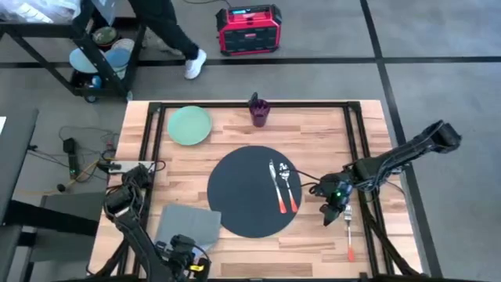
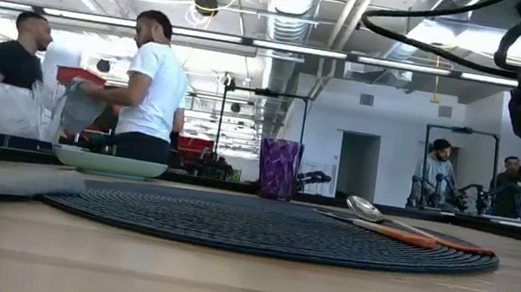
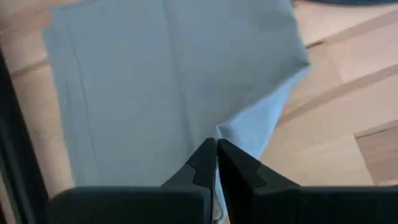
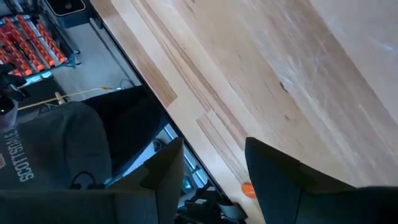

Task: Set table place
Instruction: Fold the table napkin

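The round dark grey mat (image 1: 249, 190) lies in the middle of the wooden table (image 1: 313, 129). A spoon (image 1: 285, 182) and a knife (image 1: 276, 186) with orange handles lie on the mat's right part. An orange-handled fork (image 1: 349, 235) lies on the wood to the right of the mat. My right gripper (image 1: 332, 210) hovers open above the fork's far end, and the handle's tip (image 4: 247, 190) shows between its fingers. A grey napkin (image 1: 190, 224) lies left of the mat, near the front edge, with my left gripper (image 3: 216, 149) shut on it. A pale green plate (image 1: 189, 124) and a purple cup (image 1: 259, 111) stand at the far side. My left gripper pinches the napkin's near right corner (image 3: 231, 132) between its two fingertips, coming from the table's near side. That corner rises off the wood toward the fingers, showing a paler face. The rest of the napkin (image 3: 161, 81) lies flat on the table.
A black rail frame (image 1: 352, 141) runs around the tabletop. Beyond the far left corner stands a black wheeled cart (image 1: 94, 47), and a red box (image 1: 248, 29) sits on the floor. People (image 2: 147, 86) stand in the room behind the table.
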Robot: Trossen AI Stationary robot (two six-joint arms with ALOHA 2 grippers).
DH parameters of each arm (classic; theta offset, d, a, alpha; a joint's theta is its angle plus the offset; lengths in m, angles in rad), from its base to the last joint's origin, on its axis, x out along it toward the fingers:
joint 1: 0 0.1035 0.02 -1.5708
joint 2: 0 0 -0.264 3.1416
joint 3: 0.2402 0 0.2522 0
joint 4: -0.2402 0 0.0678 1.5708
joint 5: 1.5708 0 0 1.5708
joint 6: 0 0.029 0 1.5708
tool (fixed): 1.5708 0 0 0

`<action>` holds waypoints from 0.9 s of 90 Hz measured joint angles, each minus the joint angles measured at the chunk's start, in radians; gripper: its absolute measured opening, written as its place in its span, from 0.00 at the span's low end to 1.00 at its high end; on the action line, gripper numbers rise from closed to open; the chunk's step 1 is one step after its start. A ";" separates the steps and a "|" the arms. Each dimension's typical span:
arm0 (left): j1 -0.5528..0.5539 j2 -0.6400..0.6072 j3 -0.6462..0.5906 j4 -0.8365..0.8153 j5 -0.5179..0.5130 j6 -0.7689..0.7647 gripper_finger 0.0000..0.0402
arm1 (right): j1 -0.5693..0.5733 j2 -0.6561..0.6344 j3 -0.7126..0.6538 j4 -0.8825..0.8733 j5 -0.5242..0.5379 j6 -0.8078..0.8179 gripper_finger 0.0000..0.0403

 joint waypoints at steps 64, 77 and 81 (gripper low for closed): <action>-0.090 -0.002 -0.041 0.002 0.156 -0.022 0.00 | -0.055 0.035 0.000 0.255 0.129 -0.017 0.40; -0.095 -0.002 -0.042 0.000 0.175 -0.026 0.00 | -0.074 0.035 0.000 0.246 0.130 -0.019 0.40; -0.100 -0.002 -0.043 -0.002 0.181 -0.026 0.00 | -0.076 0.034 0.000 0.248 0.130 -0.019 0.40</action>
